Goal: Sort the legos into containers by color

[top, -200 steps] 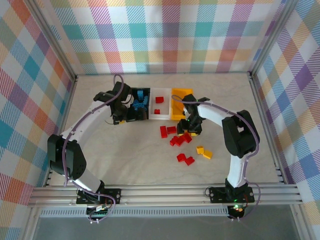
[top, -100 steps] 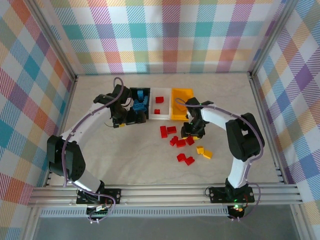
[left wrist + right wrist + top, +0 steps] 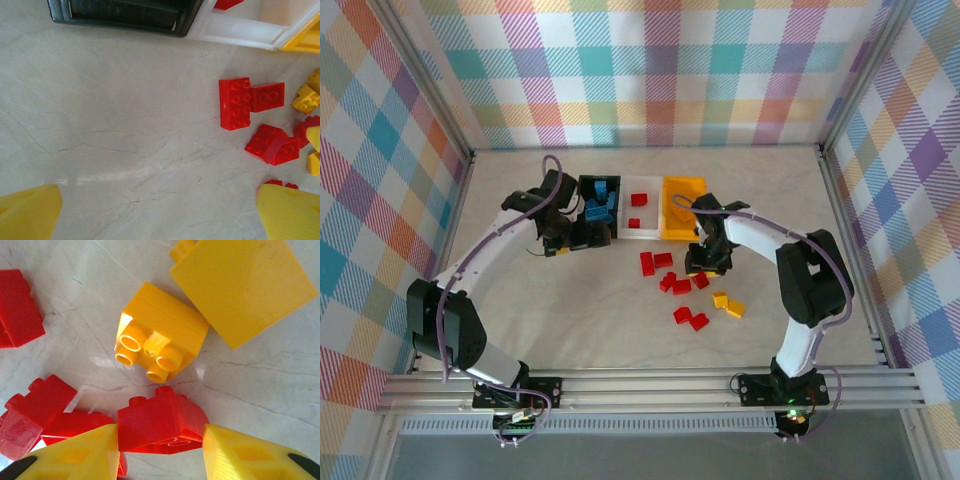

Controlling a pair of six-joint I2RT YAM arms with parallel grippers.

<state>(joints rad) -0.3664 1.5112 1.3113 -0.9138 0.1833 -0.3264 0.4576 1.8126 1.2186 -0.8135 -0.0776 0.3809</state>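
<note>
In the right wrist view my right gripper [image 3: 161, 437] is closing on a red lego [image 3: 162, 422] that rests on the table, one yellow finger against each side. A yellow-orange lego [image 3: 160, 345] lies studs-up just beyond it, with a larger yellow one [image 3: 245, 287] farther off. From above, the right gripper [image 3: 705, 262] sits at the right end of the red pile [image 3: 682, 286]. My left gripper [image 3: 560, 240] is open with nothing in it, over bare table in front of the black container [image 3: 583, 236]. The white container [image 3: 651, 229] holds two red legos, and the yellow container [image 3: 682, 205] is beside it.
Blue legos [image 3: 600, 200] fill the black container. Two red legos [image 3: 235, 102] lie side by side right of the left gripper, with more red and yellow ones [image 3: 305, 97] past them. Two yellow legos [image 3: 727, 304] and two red ones [image 3: 691, 318] lie nearer the arm bases.
The right gripper has shifted slightly over the red pile and is closing on a red lego. The left arm has shifted slightly; its gripper stays open.
</note>
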